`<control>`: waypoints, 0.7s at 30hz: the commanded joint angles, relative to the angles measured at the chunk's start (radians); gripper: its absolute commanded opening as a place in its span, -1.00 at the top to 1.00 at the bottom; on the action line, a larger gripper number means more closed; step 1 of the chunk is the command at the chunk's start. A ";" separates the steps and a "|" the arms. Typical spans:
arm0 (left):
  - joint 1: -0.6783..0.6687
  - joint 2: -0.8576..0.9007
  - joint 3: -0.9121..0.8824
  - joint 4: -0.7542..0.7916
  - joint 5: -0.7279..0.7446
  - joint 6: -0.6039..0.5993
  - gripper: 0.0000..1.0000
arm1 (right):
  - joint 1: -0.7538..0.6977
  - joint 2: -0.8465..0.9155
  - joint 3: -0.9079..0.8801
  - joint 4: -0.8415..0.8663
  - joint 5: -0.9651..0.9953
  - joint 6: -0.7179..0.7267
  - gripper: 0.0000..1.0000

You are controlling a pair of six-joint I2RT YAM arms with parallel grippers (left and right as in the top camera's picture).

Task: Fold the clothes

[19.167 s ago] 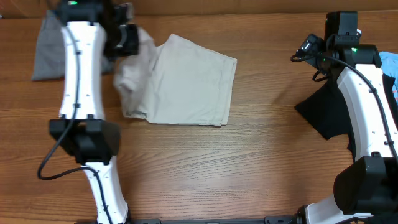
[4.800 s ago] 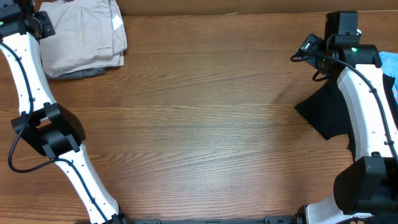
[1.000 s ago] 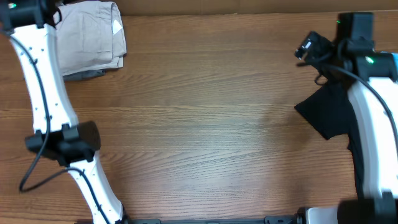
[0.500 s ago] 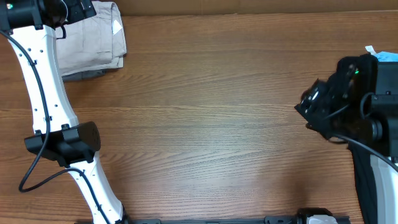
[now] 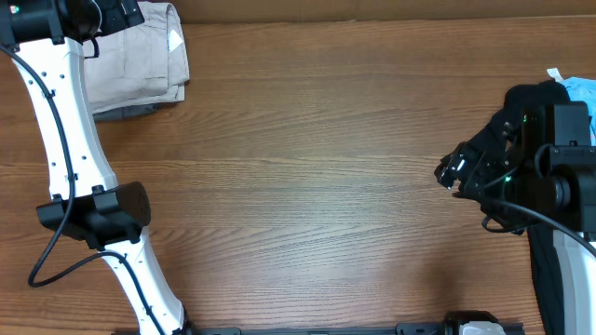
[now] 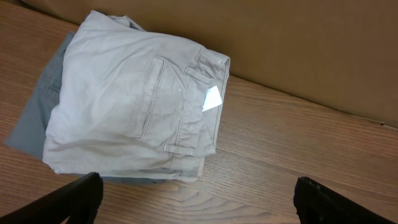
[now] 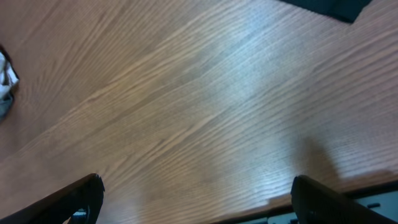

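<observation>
Folded pale beige shorts (image 5: pixel 140 56) lie at the table's far left corner, on top of grey shorts (image 5: pixel 126 112). In the left wrist view the beige shorts (image 6: pixel 124 106) show a back pocket and a small white tag (image 6: pixel 212 99), with the grey shorts (image 6: pixel 34 118) sticking out beneath. My left gripper (image 5: pixel 116 14) (image 6: pixel 196 205) hovers open beside that stack, holding nothing. A black garment (image 5: pixel 548 279) lies at the right, mostly hidden under my right arm; one corner (image 7: pixel 336 6) shows in the right wrist view. My right gripper (image 5: pixel 456 172) (image 7: pixel 196 202) is open and empty above bare wood.
A brown cardboard wall (image 6: pixel 292 50) runs along the table's back edge, right behind the stack. Something light blue (image 5: pixel 577 91) lies at the right edge. The wooden table (image 5: pixel 317 186) stretches between the two arms.
My right arm has swung from the back edge toward the front, over the black garment, and its gripper now points at the table's middle. The left arm has laid the beige shorts on the grey ones, let go and risen.
</observation>
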 commanded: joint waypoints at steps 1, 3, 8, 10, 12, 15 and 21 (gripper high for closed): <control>-0.001 0.001 0.000 0.001 0.011 -0.002 -1.00 | 0.006 -0.003 -0.001 0.013 0.016 -0.014 -1.00; -0.001 0.001 0.000 0.001 0.011 -0.002 -1.00 | 0.006 -0.004 -0.003 0.049 0.019 -0.014 -1.00; -0.001 0.001 0.000 0.001 0.011 -0.002 -1.00 | 0.047 -0.059 -0.115 0.371 0.018 -0.115 -1.00; -0.001 0.001 0.000 0.001 0.011 -0.002 -1.00 | 0.062 -0.116 -0.214 0.523 0.015 -0.157 -1.00; -0.001 0.001 0.000 0.001 0.011 -0.002 -1.00 | 0.063 -0.192 -0.343 0.670 0.009 -0.171 -1.00; -0.001 0.001 0.000 0.001 0.011 -0.002 -1.00 | 0.056 -0.321 -0.545 0.871 0.007 -0.173 -1.00; -0.001 0.001 0.000 0.001 0.011 -0.002 -0.99 | 0.041 -0.617 -0.942 1.241 -0.007 -0.238 -1.00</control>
